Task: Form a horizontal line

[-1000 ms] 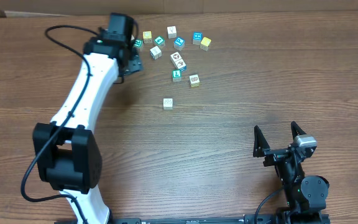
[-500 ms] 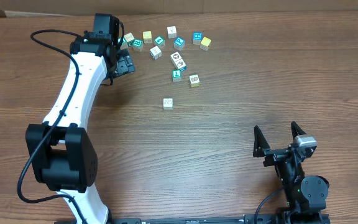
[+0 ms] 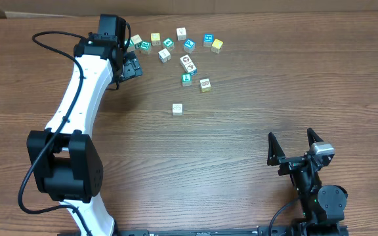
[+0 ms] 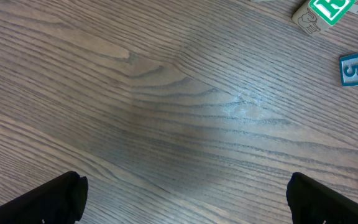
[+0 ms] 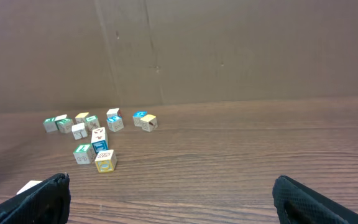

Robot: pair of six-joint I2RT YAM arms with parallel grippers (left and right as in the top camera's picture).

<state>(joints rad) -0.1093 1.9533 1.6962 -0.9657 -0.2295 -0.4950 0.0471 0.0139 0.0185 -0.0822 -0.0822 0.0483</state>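
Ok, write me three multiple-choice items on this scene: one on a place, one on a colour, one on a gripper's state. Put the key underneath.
1. Where does the lone white cube lie?
A. Pressed against a teal cube.
B. On the table, apart from the cluster, nearer the arms' bases.
C. On top of a yellow cube.

2. What colour frames the 5 on the numbered cube?
A. Red.
B. Blue.
C. Black.

3. How does the right gripper stand?
A. Open and empty.
B. Shut on a cube.
C. Shut on nothing.

Key:
1. B. In the overhead view, bare wood surrounds it on all sides.
2. B. The left wrist view shows a blue border round the digit.
3. A. Its fingers are spread, with only table between them.
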